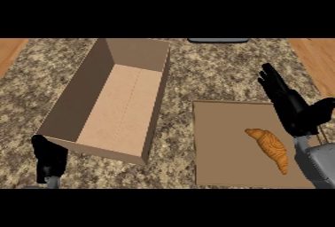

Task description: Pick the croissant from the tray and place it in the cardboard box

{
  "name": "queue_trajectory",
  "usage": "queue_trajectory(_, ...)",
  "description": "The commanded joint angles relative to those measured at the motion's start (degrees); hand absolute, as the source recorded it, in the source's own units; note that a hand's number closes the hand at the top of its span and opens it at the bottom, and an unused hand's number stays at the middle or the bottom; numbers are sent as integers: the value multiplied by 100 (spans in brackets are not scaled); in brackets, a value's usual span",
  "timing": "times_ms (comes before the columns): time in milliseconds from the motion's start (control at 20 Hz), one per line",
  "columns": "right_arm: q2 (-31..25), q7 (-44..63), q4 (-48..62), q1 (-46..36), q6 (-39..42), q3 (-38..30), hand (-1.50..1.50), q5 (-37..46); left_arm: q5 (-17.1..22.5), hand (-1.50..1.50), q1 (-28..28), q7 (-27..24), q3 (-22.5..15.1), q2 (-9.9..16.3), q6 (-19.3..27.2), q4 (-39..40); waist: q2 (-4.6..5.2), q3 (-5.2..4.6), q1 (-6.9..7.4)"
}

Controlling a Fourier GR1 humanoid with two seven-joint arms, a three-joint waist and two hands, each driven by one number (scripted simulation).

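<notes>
Speckled brown-grey stone worktop fills most of the head view, w/ wood flooring showing at both upper corners. Directly on it: an open cardboard box at left, long and angled, and a flat brown tray at lower right, just beside the box, not touching. A dark object sits at the far edge, cut off.

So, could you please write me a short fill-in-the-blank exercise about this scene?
1. The croissant lies on the ____.
2. The cardboard box holds ____.
3. The hand nearest the croissant is the robot's ____ hand.
4. The left hand shows at the box's near ____ corner.

Missing words: tray; nothing; right; left
</notes>
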Motion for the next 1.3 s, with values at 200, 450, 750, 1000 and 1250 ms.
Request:
queue_trajectory(200,-940,-666,-356,-10,2873,556,-150,-263,-941,0,-412,-215,87,1084,174,196,338,160,219)
queue_trajectory(450,-2271,-2090,-933,-497,3111,1153,-150,2297,-1055,0,-514,2,-26,1255,77,272,303,172,134)
queue_trajectory(750,-2244,-4952,933,-25,4317,862,-150,1977,-1198,0,-635,233,-123,1477,-89,91,403,174,339)
queue_trajectory(1000,-2802,-6160,1267,-436,3637,823,-150,2963,-1153,0,-786,282,-49,1453,-196,276,388,160,340)
queue_trajectory(1250,-3130,-6125,1275,-1043,2858,1456,-150,4344,-1318,0,-1077,480,-69,1468,-134,274,374,133,377)
